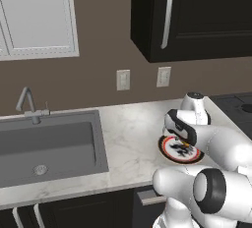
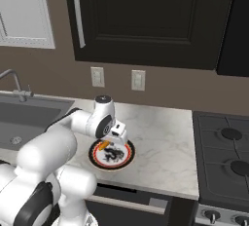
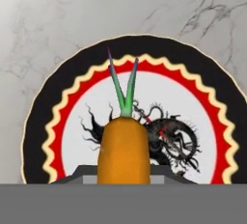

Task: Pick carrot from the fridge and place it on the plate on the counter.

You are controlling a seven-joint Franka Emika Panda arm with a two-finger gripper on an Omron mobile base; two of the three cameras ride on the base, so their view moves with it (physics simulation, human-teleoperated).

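At nine o'clock in the left base view we see a grey sink (image 1: 47,146) set into the white marbled bench (image 1: 130,138), with a tap (image 1: 29,105) behind it. We find two wall sockets (image 1: 123,80) at twelve o'clock, under a black wall cabinet (image 1: 197,15). Toward three o'clock sits the plate (image 1: 173,153), its rim black with a red ring inside it, its white centre bearing a dark creature pattern; we can read no writing or brand on it. Our claw (image 2: 116,140) hangs over the plate, pinched tight on the carrot (image 3: 123,150). In the hand view the carrot points toward twelve o'clock, its green sprout over the plate's centre. At three o'clock in the right base view lies the stovetop (image 2: 223,157).
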